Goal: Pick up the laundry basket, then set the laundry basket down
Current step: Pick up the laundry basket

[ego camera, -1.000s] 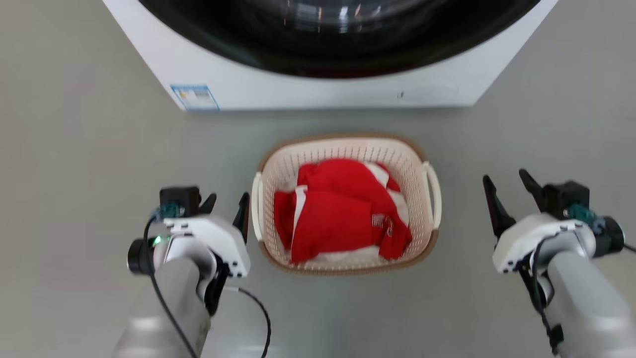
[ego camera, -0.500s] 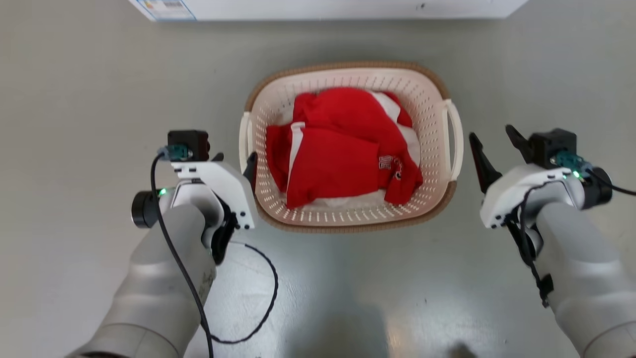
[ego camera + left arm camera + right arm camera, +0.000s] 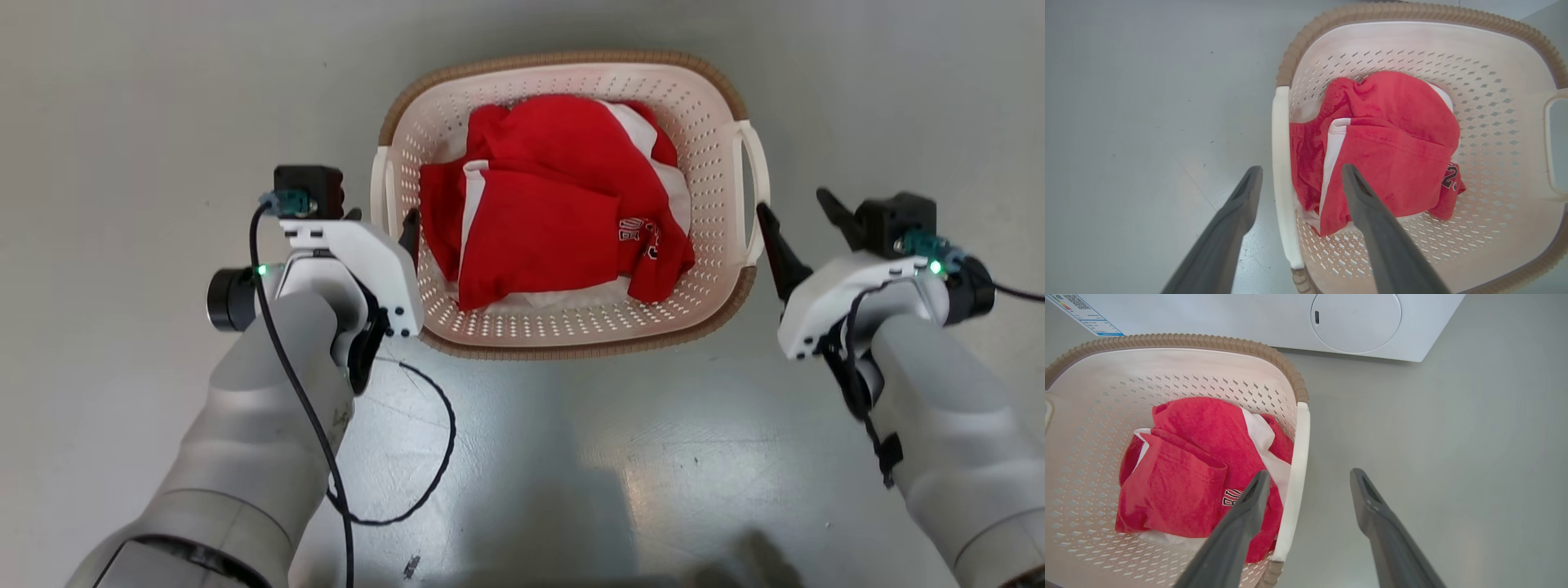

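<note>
The laundry basket (image 3: 563, 82) sits on the grey floor (image 3: 122, 122), right between the two claws; the white washing machine (image 3: 1249, 314) stands just behind it, as the right wrist view shows. Inside the basket lie red clothes (image 3: 555, 204) with some white cloth (image 3: 645, 167) under them.

The left claw (image 3: 382, 214) is wide open and holds nothing; its two dark fingers (image 3: 1237, 212) stand on either side of the basket's left handle (image 3: 1281, 163), one out over the floor and one in over the red clothes; I cannot tell if they touch the handle.

The right claw (image 3: 790, 202) is wide open too and holds nothing; the right handle (image 3: 1296, 465) is between its fingers, one finger over the inside of the basket and one out over the floor.

A thin black wire (image 3: 451, 429) hangs from the left arm and curls above the floor.
</note>
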Available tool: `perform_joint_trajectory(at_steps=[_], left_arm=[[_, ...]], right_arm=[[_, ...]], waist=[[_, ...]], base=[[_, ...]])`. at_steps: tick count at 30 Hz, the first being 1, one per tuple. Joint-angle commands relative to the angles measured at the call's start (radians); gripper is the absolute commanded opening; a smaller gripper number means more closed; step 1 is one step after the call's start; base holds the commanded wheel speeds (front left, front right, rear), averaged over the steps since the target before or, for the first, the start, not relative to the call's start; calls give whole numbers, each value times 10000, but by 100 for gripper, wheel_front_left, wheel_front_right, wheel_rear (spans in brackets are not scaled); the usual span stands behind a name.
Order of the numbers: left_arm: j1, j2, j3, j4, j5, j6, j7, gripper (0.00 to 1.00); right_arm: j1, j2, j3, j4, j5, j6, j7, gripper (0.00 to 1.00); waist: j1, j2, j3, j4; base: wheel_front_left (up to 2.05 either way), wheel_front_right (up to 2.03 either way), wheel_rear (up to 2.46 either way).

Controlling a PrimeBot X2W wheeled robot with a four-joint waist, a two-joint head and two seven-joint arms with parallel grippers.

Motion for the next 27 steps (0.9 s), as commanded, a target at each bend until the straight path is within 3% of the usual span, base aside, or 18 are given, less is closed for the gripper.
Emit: perform_joint_trajectory(at_steps=[1, 27], left_arm=[[-183, 223, 51, -11, -116, 122, -41, 100], [-1135, 223, -982, 497, -564, 400, 390, 100]], right_arm=[[-1, 83, 216, -53, 113, 62, -108, 100], [-1182, 293, 910, 981, 1152, 62, -110, 100]], waist=[[0, 0, 149, -9], [0, 0, 1024, -11]], base=[[0, 0, 0], [0, 0, 0]])
